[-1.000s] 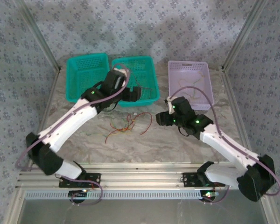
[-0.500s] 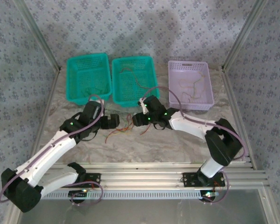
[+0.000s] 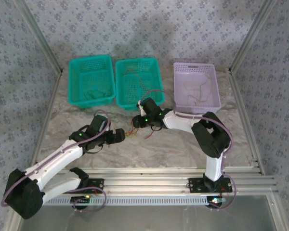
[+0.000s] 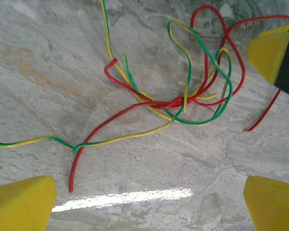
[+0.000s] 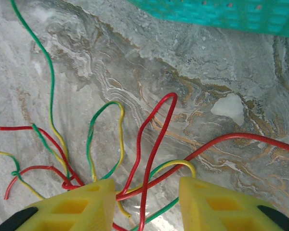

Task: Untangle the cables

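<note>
Three baskets are standing in a row at the far side of the marble table (image 3: 183, 144): two teal ones, the left teal basket (image 3: 76, 82) and the middle teal basket (image 3: 156, 82), and one lavender basket (image 3: 194, 66), each holding some thin wire. One tangle of cables (image 4: 176, 103) is lying on the bare table nearer than the middle teal basket, between the two grippers. It is made of red strands and green-and-yellow strands crossing in a single knot, with loose ends trailing outward; how many strands are running through the knot cannot be counted. Two arms are reaching in toward it. The left gripper (image 3: 119, 135) is hovering just left of the tangle with its jaws spread wide, touching nothing. The right gripper (image 5: 144, 202) is sitting over the tangle's far side, its two yellow fingers (image 5: 86, 207) straddling several red and green-and-yellow strands, a gap showing between the jaws, which are not pressing on the strands.
</note>
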Action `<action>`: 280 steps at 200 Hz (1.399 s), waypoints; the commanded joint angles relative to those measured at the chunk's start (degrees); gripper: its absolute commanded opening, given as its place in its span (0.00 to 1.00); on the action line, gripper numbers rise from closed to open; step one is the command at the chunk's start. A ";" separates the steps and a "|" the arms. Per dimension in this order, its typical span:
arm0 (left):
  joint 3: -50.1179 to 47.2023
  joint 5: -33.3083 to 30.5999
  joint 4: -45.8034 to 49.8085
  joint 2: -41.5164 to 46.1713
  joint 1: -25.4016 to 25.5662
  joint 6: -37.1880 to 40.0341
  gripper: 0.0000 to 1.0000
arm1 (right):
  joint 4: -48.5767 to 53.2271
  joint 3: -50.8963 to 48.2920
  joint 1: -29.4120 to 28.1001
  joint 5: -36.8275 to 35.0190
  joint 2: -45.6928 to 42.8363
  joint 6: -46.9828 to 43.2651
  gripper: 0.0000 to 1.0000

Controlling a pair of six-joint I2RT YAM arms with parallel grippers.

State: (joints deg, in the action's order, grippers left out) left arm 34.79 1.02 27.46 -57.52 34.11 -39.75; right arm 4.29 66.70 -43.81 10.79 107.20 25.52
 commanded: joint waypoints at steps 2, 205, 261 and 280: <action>-1.12 2.74 -5.13 -2.56 -0.45 -1.64 1.00 | -0.22 3.38 -0.52 0.91 2.06 1.27 0.38; -0.35 5.49 -12.47 -18.43 -0.41 -0.94 0.99 | 3.70 4.33 -2.08 -1.45 2.93 -0.72 0.09; -0.16 5.05 -12.28 -19.26 -0.45 -0.90 0.99 | 3.76 -0.70 -2.17 -1.82 -5.63 -2.53 0.00; 0.17 4.70 -12.02 -19.16 -0.46 -0.68 0.99 | 3.93 -2.43 -1.98 -2.44 -9.41 -3.52 0.00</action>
State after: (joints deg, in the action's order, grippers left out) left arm 34.24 5.34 15.22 -75.48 34.11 -41.01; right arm 6.59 66.22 -45.54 9.21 103.70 24.14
